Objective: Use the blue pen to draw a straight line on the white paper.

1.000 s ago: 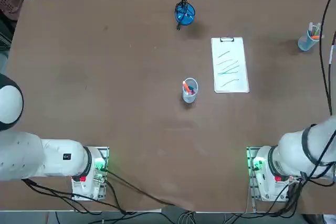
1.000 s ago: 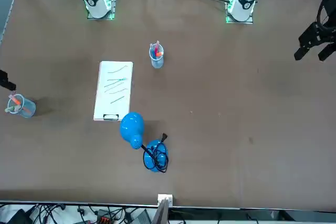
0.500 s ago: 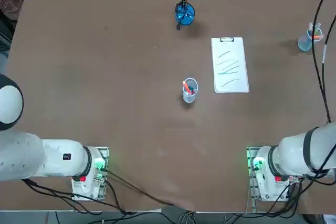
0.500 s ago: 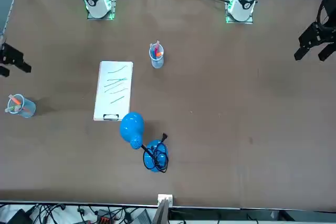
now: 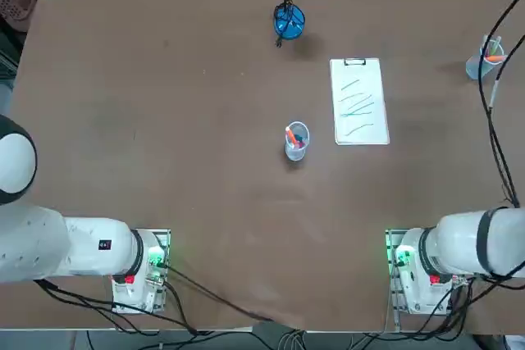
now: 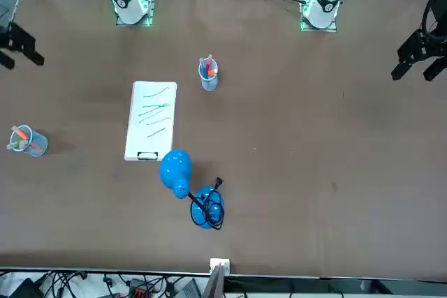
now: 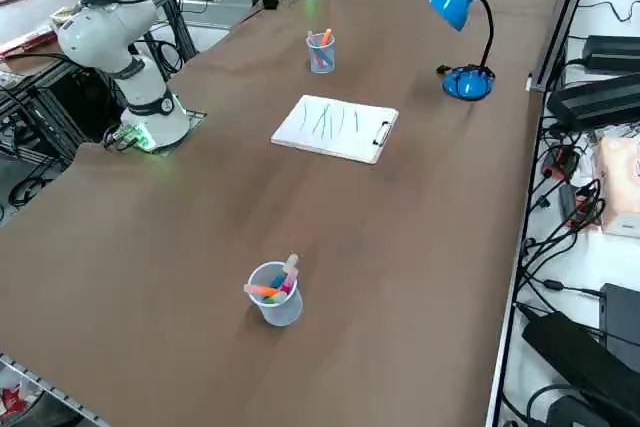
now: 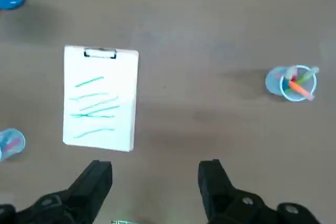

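Fingers (image 8: 100,179) spread, white paper (image 8: 101,98) beyond, apart

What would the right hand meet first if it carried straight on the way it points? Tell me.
Most likely bare table. The open right hand points straight down from high up, past the clipboard's unclipped end and well clear of the pen cup. Depth is hard to judge.
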Robot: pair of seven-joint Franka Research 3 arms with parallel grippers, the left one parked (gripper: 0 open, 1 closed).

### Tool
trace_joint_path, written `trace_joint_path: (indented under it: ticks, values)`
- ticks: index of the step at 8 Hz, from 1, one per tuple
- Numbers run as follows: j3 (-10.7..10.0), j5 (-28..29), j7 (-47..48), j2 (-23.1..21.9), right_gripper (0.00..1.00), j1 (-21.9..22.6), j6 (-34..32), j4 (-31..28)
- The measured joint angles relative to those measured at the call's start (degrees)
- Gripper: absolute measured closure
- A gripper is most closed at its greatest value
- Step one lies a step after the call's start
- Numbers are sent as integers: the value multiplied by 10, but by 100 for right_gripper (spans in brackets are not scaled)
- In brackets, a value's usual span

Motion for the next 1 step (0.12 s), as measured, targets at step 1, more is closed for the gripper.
trace_joint_path:
  ticks: [1]
  values:
    - [0,-2,0,-8,0,2,1,-9]
